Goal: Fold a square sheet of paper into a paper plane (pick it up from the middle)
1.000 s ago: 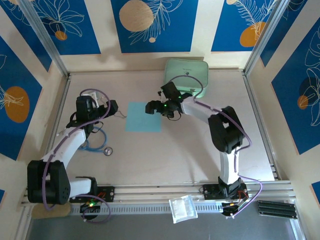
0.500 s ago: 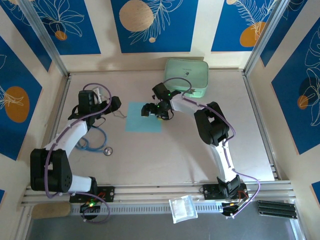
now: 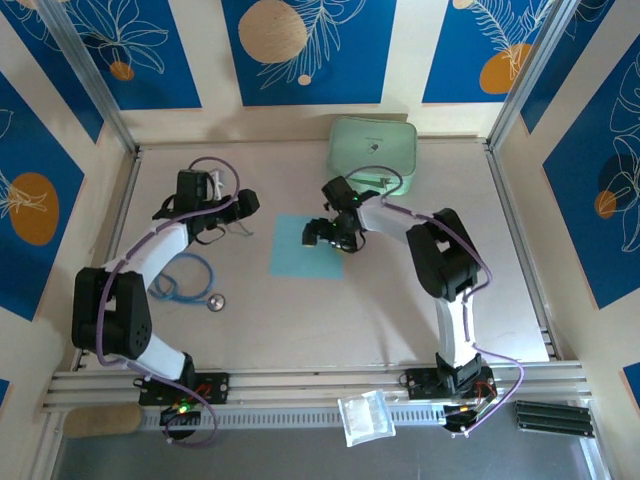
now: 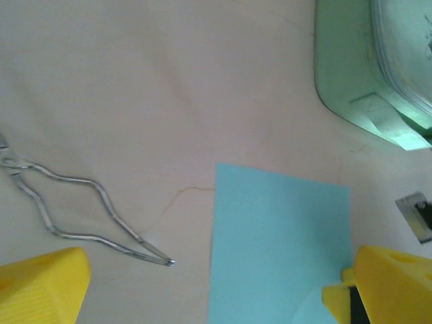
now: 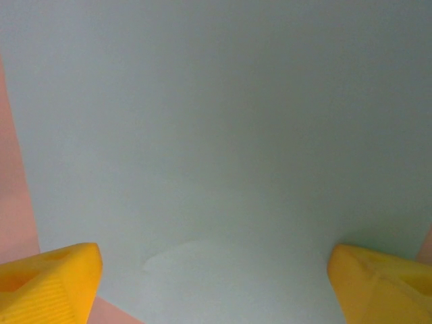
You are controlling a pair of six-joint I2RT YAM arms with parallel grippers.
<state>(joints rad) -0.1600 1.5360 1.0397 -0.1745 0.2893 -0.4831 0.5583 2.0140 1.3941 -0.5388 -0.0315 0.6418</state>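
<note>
Soft, even light; the square sheet of paper (image 5: 216, 135) looks hazy close-up.

One square sheet of paper (image 3: 293, 252), one mint-green case (image 3: 373, 145), one stethoscope (image 3: 216, 301), one bag (image 3: 365, 417).

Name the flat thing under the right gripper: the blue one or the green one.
The sky-blue square sheet of paper, lying flat mid-table. The mint-green case sits apart by the far edge.

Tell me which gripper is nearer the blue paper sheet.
Right. The right gripper hangs open directly over the blue sheet, above its right half. The left gripper, also open, sits off the sheet's far-left corner, above bare table.
</note>
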